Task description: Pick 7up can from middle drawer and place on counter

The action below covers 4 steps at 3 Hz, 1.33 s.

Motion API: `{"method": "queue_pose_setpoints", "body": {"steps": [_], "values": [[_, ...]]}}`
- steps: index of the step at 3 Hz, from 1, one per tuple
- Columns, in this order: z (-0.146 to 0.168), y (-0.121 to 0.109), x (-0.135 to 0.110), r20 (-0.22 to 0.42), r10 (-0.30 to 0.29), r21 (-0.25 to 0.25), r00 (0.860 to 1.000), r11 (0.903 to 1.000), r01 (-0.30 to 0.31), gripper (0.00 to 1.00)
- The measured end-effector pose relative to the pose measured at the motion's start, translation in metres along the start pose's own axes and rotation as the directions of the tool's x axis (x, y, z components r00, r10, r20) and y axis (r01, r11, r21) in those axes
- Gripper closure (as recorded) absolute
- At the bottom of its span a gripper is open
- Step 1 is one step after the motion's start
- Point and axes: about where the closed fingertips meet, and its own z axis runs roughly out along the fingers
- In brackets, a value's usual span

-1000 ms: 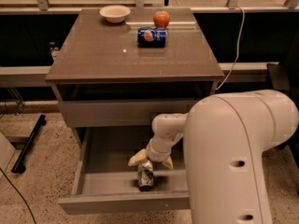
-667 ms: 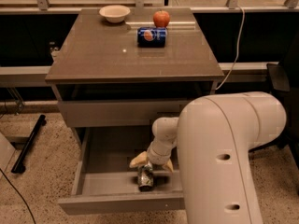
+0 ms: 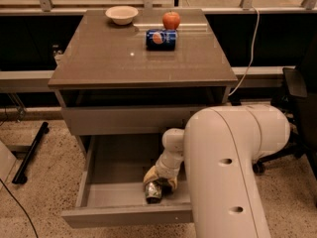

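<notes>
The middle drawer (image 3: 114, 162) is pulled open below the counter (image 3: 124, 58). The 7up can (image 3: 153, 192) lies in the drawer near its front wall, its silver top facing the camera; its label is mostly hidden. My gripper (image 3: 159, 180) reaches down into the drawer and sits right over the can, touching or straddling it. The large white arm (image 3: 233, 162) fills the lower right and hides the right part of the drawer.
On the counter stand a blue Pepsi can (image 3: 161, 39) lying on its side, a red apple (image 3: 171, 20) and a white bowl (image 3: 122, 14) at the back. A dark chair (image 3: 297, 83) stands at the right. A black bar (image 3: 30, 152) lies on the floor at the left.
The big white arm link has swung left and covers more of the drawer's right side. The gripper has moved down at the can.
</notes>
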Motion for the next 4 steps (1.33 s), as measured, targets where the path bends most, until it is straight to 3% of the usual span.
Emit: {"method": "queue_pose_setpoints", "body": {"steps": [1, 2, 3, 4], "values": [[-0.002, 0.001, 0.001, -0.002, 0.005, -0.003, 1.000, 1.0000, -0.005, 0.61], [-0.035, 0.010, 0.004, 0.033, -0.043, -0.041, 0.999, 0.9982, 0.044, 0.85], [-0.093, 0.026, 0.013, 0.101, -0.147, -0.110, 0.984, 0.9813, 0.158, 1.00], [-0.154, 0.041, 0.031, 0.194, -0.258, -0.189, 0.947, 0.9370, 0.294, 1.00]]}}
